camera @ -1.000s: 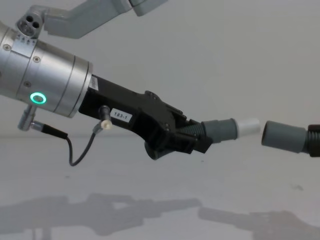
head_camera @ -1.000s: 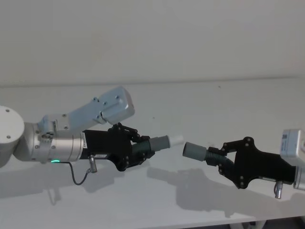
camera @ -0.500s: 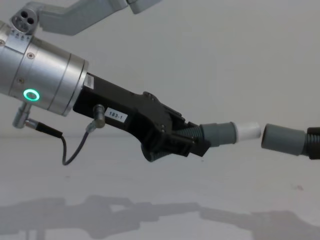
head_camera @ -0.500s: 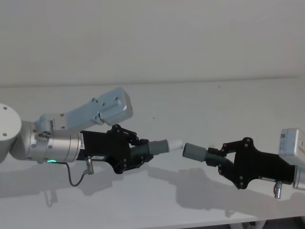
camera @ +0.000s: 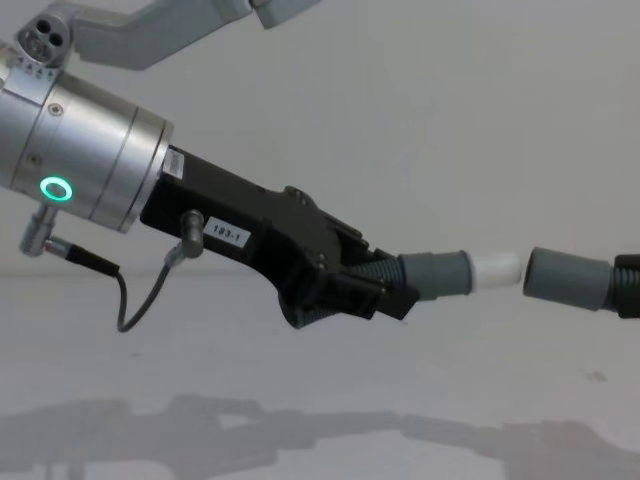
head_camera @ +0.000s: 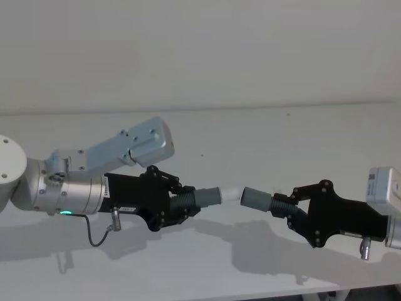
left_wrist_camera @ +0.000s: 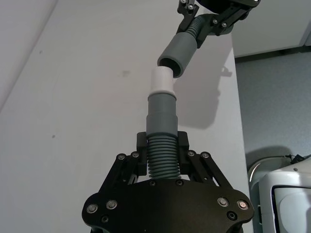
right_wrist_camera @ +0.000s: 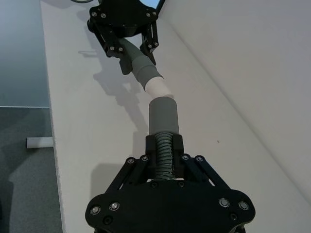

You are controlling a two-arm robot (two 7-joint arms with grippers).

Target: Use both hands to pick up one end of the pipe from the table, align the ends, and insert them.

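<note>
— Status? Left gripper (head_camera: 182,204) pinching one pipe piece (head_camera: 199,199) by the ribbed middle, clear above the table (head_camera: 263,138). Right gripper (head_camera: 289,210) pinching the other pipe piece (head_camera: 263,201) the same way, by the ribs just behind its cuff.

— And the ends? White tip (camera: 497,268) just beside the open cuff (camera: 567,279), nearly touching in the chest view, not entered. Seen from the left wrist, white tip (left_wrist_camera: 162,80) sitting slightly off the mouth of the open cuff (left_wrist_camera: 176,52), the two axes at a small angle. Needs squaring up first, probably.

— Handling? Light, by the look of it; no sag in either arm's hold. Ribbed middle likely soft and bendy, so prone to flexing under a push instead of passing it on. Smooth cuffs stiffer, likely a bit slick.

— Best place to hold? Close behind the cuff, as now, so little free rib remains to buckle. Firm pinch, yet not so hard as to squash the ribs.

— Risk? Tip catching on the cuff rim and the piece kinking sideways. Slow, straight push advised.
</note>
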